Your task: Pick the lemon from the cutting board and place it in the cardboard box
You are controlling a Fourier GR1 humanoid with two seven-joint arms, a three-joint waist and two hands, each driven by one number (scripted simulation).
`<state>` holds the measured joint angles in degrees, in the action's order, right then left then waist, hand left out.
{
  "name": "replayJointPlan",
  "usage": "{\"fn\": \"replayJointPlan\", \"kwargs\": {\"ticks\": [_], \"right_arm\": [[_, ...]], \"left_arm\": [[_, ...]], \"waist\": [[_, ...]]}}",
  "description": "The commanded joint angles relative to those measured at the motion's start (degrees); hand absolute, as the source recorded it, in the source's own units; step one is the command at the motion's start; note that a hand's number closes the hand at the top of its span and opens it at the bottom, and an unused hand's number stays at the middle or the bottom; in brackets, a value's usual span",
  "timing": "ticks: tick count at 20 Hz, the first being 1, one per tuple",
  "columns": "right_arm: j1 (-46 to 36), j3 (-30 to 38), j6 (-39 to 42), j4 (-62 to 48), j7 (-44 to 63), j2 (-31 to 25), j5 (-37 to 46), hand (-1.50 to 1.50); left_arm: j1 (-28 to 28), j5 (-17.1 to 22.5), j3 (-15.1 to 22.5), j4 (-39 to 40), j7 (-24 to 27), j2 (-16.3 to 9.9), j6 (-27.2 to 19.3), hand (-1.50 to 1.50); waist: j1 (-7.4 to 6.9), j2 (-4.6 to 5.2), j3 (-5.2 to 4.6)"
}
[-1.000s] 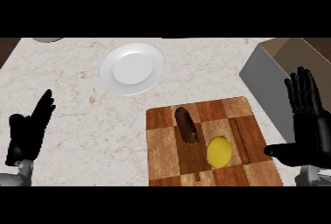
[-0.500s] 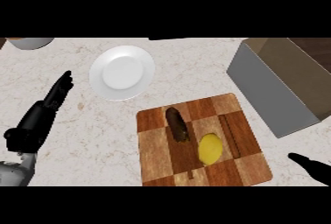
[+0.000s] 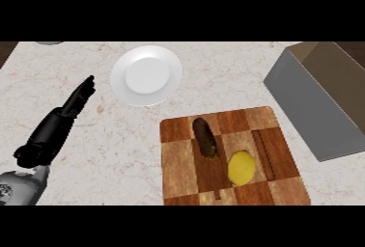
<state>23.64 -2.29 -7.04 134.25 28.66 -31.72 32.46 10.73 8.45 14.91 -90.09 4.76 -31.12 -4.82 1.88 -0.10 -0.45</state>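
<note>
A yellow lemon (image 3: 242, 167) lies on the wooden cutting board (image 3: 278, 188), right of its middle. A dark brown oblong item (image 3: 205, 137) lies on the board just up and left of the lemon. The cardboard box (image 3: 308, 103) stands open at the right, beyond the board's far right corner. My left hand (image 3: 58, 124) is at the left over the counter, fingers straight and pointing up toward the plate, holding nothing. My right hand does not show in this view.
A white plate (image 3: 147, 75) sits on the marble counter beyond the board, near the left hand's fingertips. A grey object (image 3: 49, 43) peeks in at the top left edge.
The right hand has dropped out of view at the lower right. The left hand has stretched out flatter toward the plate. The view has shifted, so the board and box sit further right.
</note>
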Motion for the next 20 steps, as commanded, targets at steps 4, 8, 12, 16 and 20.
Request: {"fn": "replayJointPlan", "kwargs": {"ticks": [4, 8, 12, 16, 20], "right_arm": [[-3.19, -9.07, 16.16, 8.78, 20.88, -8.60, 5.23, -1.50], [-12.37, -17.21, 22.26, 6.77, 33.03, -8.76, 6.17, -1.50], [-21.57, -23.70, 27.45, 4.44, 45.36, -5.35, 4.25, -1.50], [-27.61, -27.66, 29.32, -1.18, 51.40, -1.03, 2.94, -1.50], [-30.90, -30.76, 29.96, -3.57, 55.70, 4.04, 3.70, -1.50]], "left_arm": [[3.19, 0.53, -0.23, 0.76, 0.44, -0.16, 2.85, 0.00], [4.62, -0.77, 1.11, 2.47, 0.44, 1.75, 2.61, 0.00], [4.62, -0.01, 0.96, 2.09, -0.06, 2.32, 3.22, 0.00], [5.00, 0.63, 0.14, 2.17, -0.86, 1.48, 4.53, 0.00], [4.53, -0.79, 0.16, 4.19, 1.27, 2.31, 3.84, 0.00]], "waist": [[-2.77, 0.58, -0.18], [-3.44, 0.69, -0.09], [-4.60, 0.52, -0.14], [-4.69, 0.44, -0.07], [-3.81, 0.36, -0.08]]}}
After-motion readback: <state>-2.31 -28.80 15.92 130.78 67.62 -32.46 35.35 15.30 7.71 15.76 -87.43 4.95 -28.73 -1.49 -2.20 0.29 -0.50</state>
